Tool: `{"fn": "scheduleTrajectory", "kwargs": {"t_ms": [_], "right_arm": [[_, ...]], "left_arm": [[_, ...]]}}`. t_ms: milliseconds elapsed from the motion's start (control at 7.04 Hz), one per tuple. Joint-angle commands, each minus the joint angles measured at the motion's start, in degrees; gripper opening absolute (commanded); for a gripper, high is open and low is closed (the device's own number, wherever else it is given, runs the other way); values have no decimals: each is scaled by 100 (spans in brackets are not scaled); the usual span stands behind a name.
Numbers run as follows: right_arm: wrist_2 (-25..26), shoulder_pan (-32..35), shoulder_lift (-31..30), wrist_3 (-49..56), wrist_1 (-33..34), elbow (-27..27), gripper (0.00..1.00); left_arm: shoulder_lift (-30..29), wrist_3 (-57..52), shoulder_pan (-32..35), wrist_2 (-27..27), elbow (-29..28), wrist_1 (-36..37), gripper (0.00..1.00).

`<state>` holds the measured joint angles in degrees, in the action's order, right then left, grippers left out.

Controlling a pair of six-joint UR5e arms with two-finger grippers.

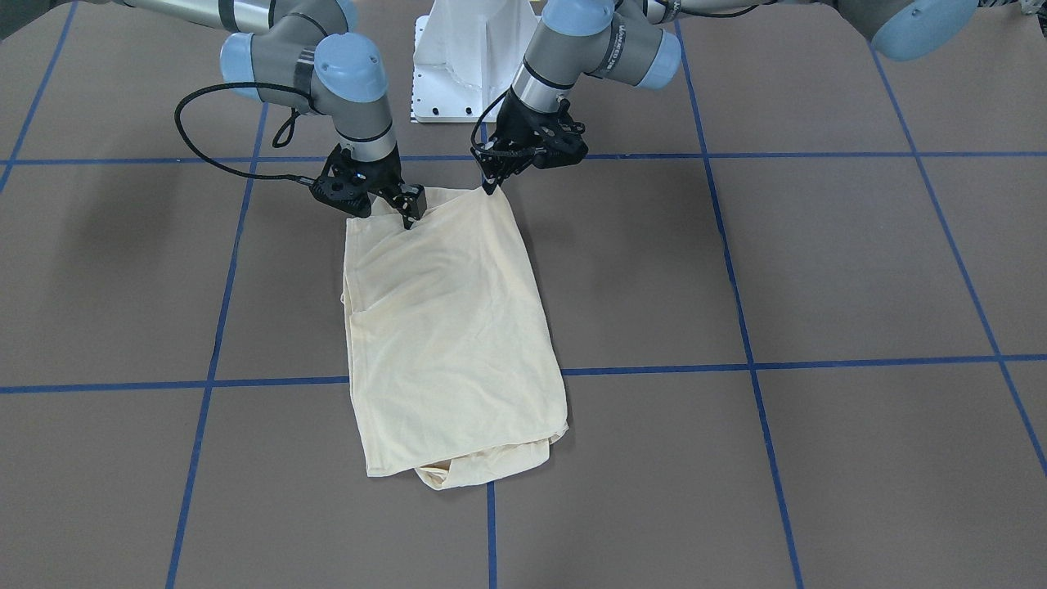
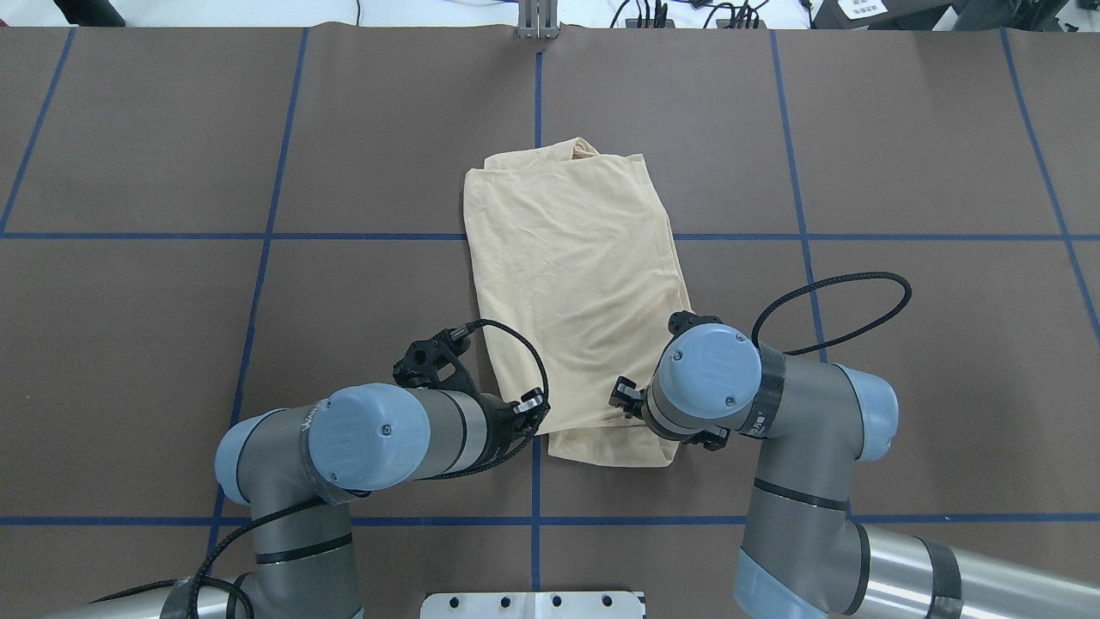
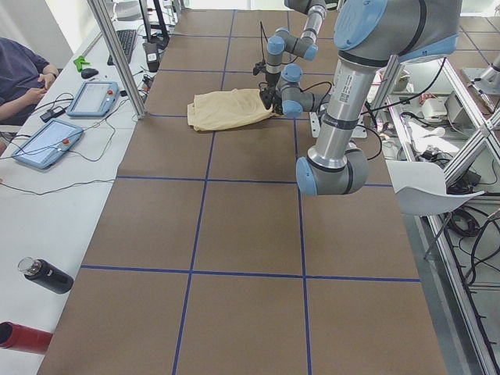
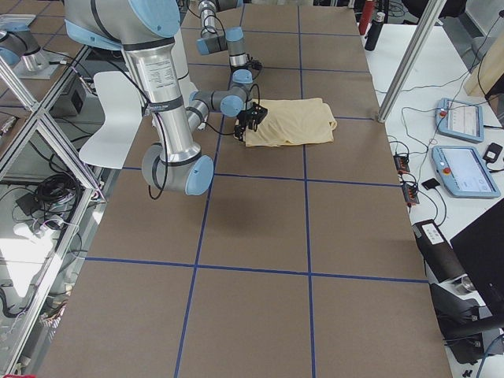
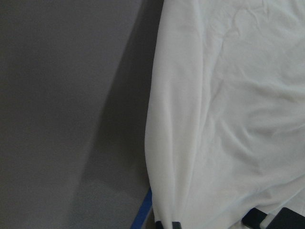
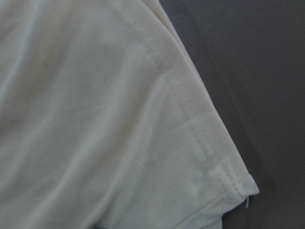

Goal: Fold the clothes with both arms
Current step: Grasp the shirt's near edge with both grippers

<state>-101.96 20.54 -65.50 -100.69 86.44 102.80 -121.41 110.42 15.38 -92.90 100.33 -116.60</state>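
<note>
Brown table (image 1: 818,262) crossed by blue tape lines (image 1: 654,370), and right in the middle lies the T-shirt (image 1: 450,327): pale cream-yellow, folded to a long narrow rectangle running straight out from the robot's white pedestal (image 1: 466,65). Plain cloth faces up, with soft diagonal wrinkles across it. At the far end the under layers poke out in a loose bunch. At the near end, both grippers are on it: the left gripper (image 1: 491,186) has its fingers pinched tight on one corner, cloth drawn up to a little peak, and the right gripper (image 1: 407,217) is still wide open at the other corner. Right wrist view, close in: a double-stitched hem (image 6: 190,119) running to a squared corner, dark table beside it
</note>
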Motion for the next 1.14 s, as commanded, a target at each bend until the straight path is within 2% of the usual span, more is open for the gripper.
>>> {"fn": "scheduleTrajectory", "kwargs": {"t_ms": [0, 142, 995], "right_arm": [[0, -6, -7, 6, 4, -5, 19], [-8, 3, -7, 32, 22, 4, 0], [-79, 143, 37, 41, 162, 56, 0]], "left_arm": [[3, 5, -9, 0, -13, -3, 0], [3, -3, -9, 0, -13, -3, 0], [-15, 6, -9, 0, -40, -21, 0]]}}
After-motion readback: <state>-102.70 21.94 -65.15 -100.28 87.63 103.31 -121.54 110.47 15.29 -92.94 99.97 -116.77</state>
